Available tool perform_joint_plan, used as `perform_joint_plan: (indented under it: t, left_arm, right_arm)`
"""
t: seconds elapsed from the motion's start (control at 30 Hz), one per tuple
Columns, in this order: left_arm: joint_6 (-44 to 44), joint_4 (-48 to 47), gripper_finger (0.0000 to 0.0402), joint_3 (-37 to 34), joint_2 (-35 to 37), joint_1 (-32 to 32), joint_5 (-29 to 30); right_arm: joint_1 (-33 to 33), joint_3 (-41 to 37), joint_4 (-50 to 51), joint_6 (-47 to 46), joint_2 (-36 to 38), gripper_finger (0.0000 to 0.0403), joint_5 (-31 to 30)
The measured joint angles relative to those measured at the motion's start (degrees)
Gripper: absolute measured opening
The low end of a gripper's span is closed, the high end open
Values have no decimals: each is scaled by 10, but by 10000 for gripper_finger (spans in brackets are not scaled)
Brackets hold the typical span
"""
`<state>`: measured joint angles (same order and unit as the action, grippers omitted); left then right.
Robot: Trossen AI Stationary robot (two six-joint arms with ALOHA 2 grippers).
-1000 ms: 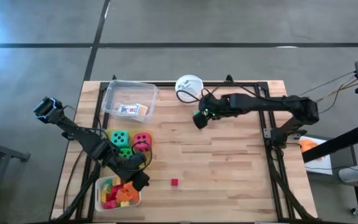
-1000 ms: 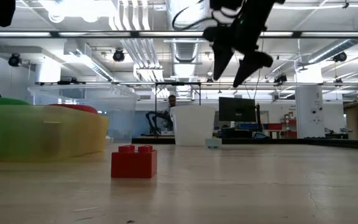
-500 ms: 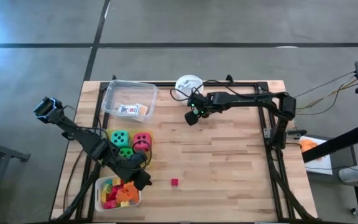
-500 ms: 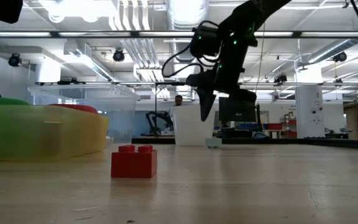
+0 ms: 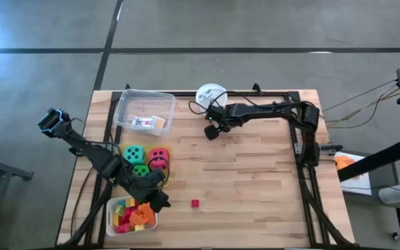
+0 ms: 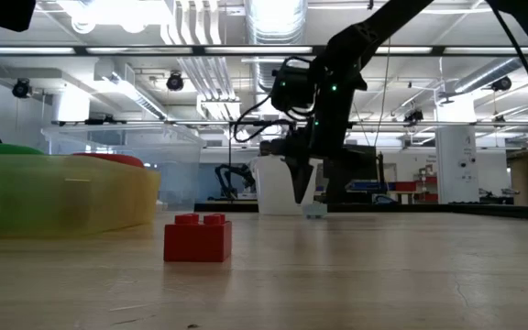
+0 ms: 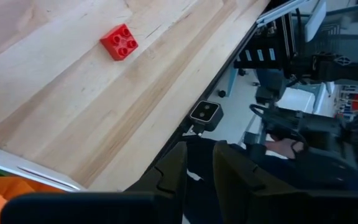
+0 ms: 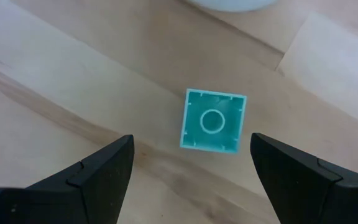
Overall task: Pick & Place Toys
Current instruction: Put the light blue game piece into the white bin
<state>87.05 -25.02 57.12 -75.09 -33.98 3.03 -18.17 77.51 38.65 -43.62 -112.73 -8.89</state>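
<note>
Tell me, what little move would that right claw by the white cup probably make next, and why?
Probably straight down, then closing. The right gripper hangs open above a small teal block lying on the wood near the white cup, framed between its fingers, and its tips look to be just above the table.

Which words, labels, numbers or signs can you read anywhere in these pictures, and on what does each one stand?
No text can be read in any view.
Card pack in the clear tray: printed, but too small to read.
Foam dice: round pips only, no numerals.
Red block and teal block: plain studs, no lettering.
</note>
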Motion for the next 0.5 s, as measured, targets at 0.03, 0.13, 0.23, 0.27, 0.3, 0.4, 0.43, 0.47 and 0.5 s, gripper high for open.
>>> perform_joint_plan:
  t: [0.03, 0.13, 0.23, 0.27, 0.3, 0.4, 0.43, 0.47, 0.5]
  left_arm:
    - [0, 1, 72, 0, 0, 0, 0]
    - [0, 2, 72, 0, 0, 0, 0]
    - [0, 6, 72, 0, 0, 0, 0]
    - [0, 9, 72, 0, 0, 0, 0]
    - [0, 12, 72, 0, 0, 0, 0]
    - [0, 18, 72, 0, 0, 0, 0]
    - [0, 18, 72, 0, 0, 0, 0]
    - [0, 19, 72, 0, 0, 0, 0]
    - [0, 19, 72, 0, 0, 0, 0]
  right_arm:
    - [0, 0, 0, 1, -5, 317, -1]
    - [-3, 0, -4, 5, -16, 317, -1]
    - [-6, 0, -5, 7, -21, 317, -5]
    - [-7, 0, -7, 7, -22, 317, -7]
    - [-7, 0, -7, 7, -23, 317, -9]
    - [-10, 0, -15, 7, -24, 317, -11]
    - [-11, 0, -17, 8, -24, 317, -12]
    - [-12, 0, -16, 8, -24, 316, -12]
    - [-12, 0, -18, 8, -25, 313, -13]
